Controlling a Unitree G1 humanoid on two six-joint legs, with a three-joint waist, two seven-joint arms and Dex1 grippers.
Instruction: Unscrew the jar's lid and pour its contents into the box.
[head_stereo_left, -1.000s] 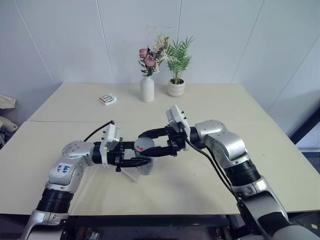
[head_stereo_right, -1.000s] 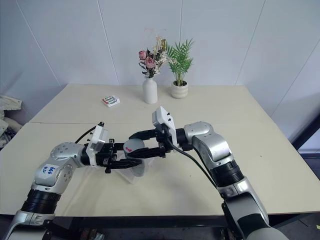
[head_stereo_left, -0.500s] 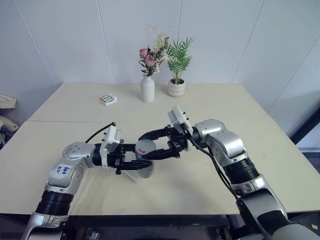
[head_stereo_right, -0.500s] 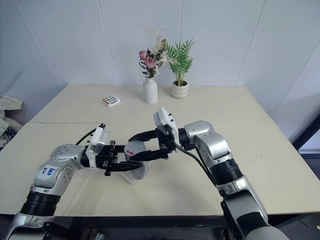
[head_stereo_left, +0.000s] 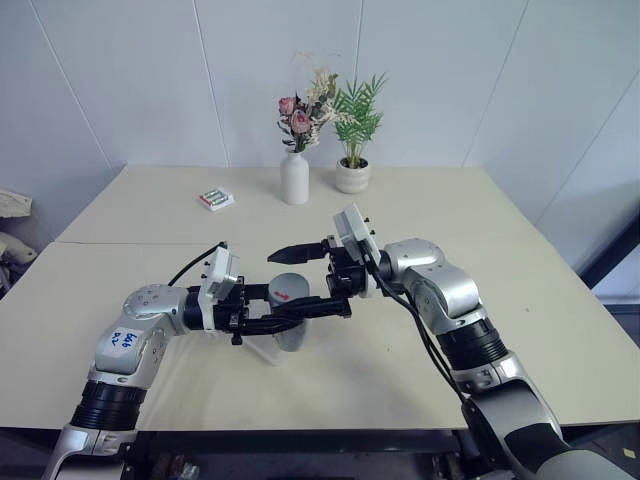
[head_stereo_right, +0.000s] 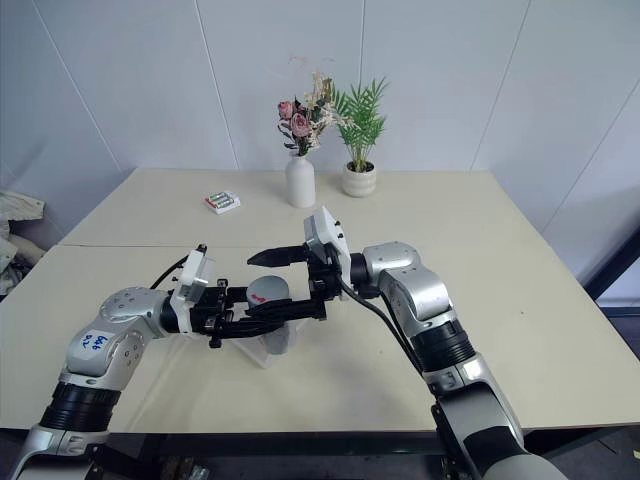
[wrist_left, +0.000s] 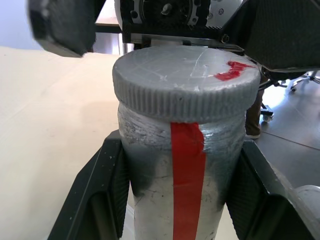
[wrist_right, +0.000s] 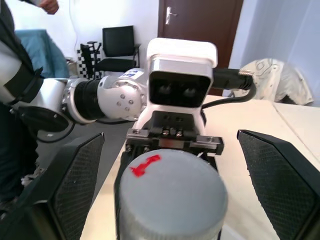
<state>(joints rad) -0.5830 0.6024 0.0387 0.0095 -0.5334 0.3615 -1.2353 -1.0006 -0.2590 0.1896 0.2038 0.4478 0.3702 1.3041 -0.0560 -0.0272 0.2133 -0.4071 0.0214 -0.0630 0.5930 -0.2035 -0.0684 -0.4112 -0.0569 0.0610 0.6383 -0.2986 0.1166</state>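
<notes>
I have both forearms reaching in level toward the middle of the frame, meeting just below centre over the table (head_stereo_left: 480, 220). My left gripper (head_stereo_left: 290, 322) comes in from the lower left and is pinching the jar (head_stereo_left: 288, 318) by its body, fingers pressed against both sides. My right gripper (head_stereo_left: 305, 280) comes in from the right with its jaws spread wide, one finger (head_stereo_left: 292, 254) above and behind the lid (head_stereo_left: 288, 287), the other in front of the jar and below the lid; neither finger touches it.

The lid is on the jar. Under the jar I can just make out the clear box (head_stereo_left: 262, 347) on the table.

The left wrist view gives me what the head views cannot: the red tape strip (wrist_left: 188, 185) running down the jar's side, a red smear on the lid top, and the ribbed lid edge. The right wrist view shows the lid from above, well apart from both spread fingers.

At the upper middle stand a white vase (head_stereo_left: 294, 178) and a plant pot (head_stereo_left: 352, 177), a small packet (head_stereo_left: 215, 198) to their left.
</notes>
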